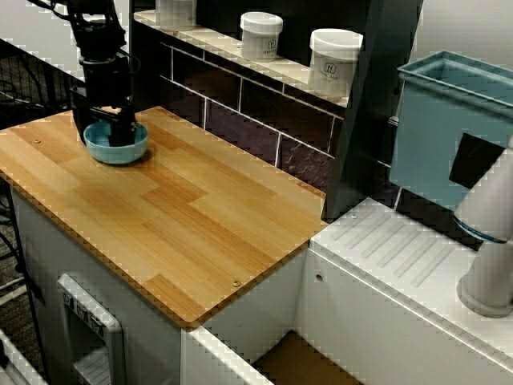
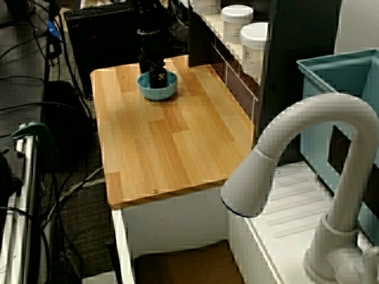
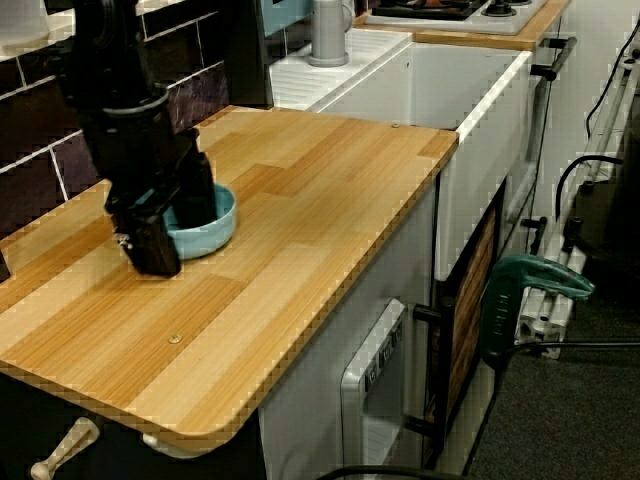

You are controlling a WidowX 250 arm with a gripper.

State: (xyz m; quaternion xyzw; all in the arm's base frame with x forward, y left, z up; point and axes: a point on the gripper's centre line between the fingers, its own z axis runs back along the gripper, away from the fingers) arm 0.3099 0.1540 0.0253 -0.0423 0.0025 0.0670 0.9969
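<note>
One camera is hanging high by the drainboard (image 1: 393,249), looking down and left across the wooden counter (image 1: 184,208). Another is standing farther off behind the faucet (image 2: 308,154), looking along it. A third is crouching low and near at the far end, facing back. All are sharing the wooden counter and the blue bowl (image 1: 116,146).

This is a kitchen, though a mock one rigged for robot trials. The wooden surface (image 1: 192,208) serves as the worktop. Dark tiles (image 1: 240,112) run behind it, a shelf (image 1: 216,42) of white jars (image 1: 335,60) sits above it, and an appliance front (image 3: 375,370) is set below it. Beside it is a white sink (image 3: 480,130) with a tap (image 2: 314,115) and drainboard (image 1: 401,249), and past that a hob (image 3: 450,10). Loose cables (image 2: 71,189) lie on the floor at the surface's other side. A black arm's pincer (image 1: 120,132) hangs over its far corner.
</note>
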